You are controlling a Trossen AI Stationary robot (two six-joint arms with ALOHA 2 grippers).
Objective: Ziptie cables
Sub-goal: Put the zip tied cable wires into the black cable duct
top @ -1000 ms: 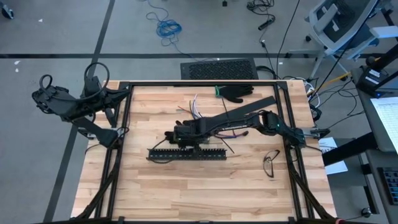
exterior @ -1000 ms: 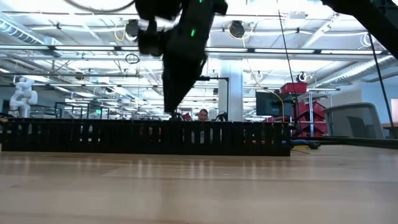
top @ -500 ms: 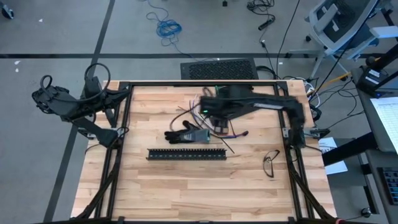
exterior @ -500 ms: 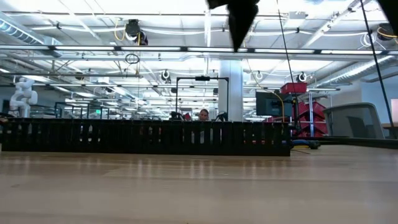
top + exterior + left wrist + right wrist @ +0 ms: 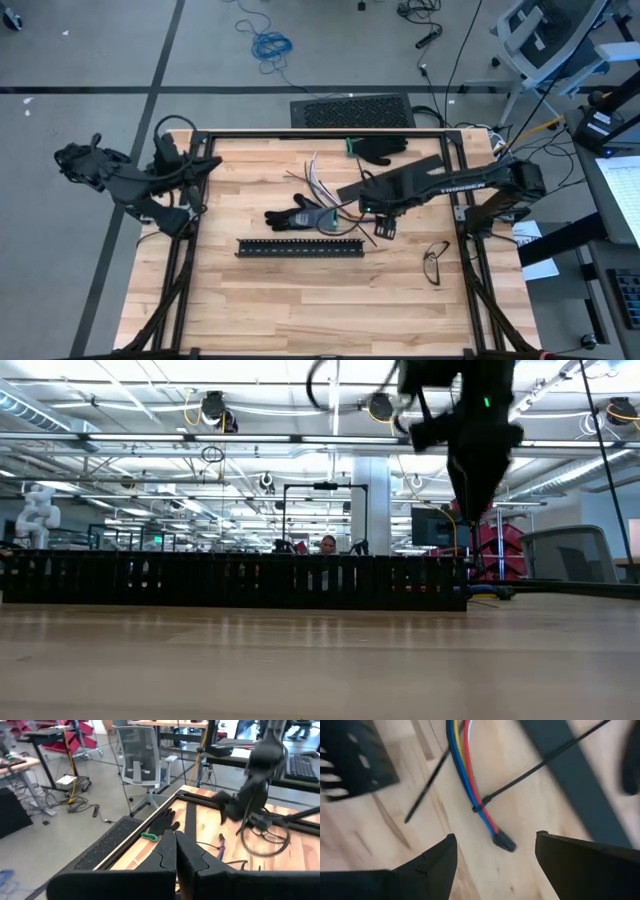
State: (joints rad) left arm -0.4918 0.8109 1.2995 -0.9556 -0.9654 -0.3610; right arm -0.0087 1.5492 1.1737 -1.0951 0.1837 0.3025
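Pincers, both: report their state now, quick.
Left pincer: shut, empty, parked at the table's left edge.
Right pincer: open, holding nothing, above the cables.

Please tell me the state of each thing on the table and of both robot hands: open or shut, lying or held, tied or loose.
cables: lying on the table, a black zip tie around them near one end, not held.
slotted channel: lying flat, untouched.
glove: lying at the far edge.
glasses: lying on the table.
right hand: open, above the cables' end.
left hand: shut, empty, by the table's left edge.
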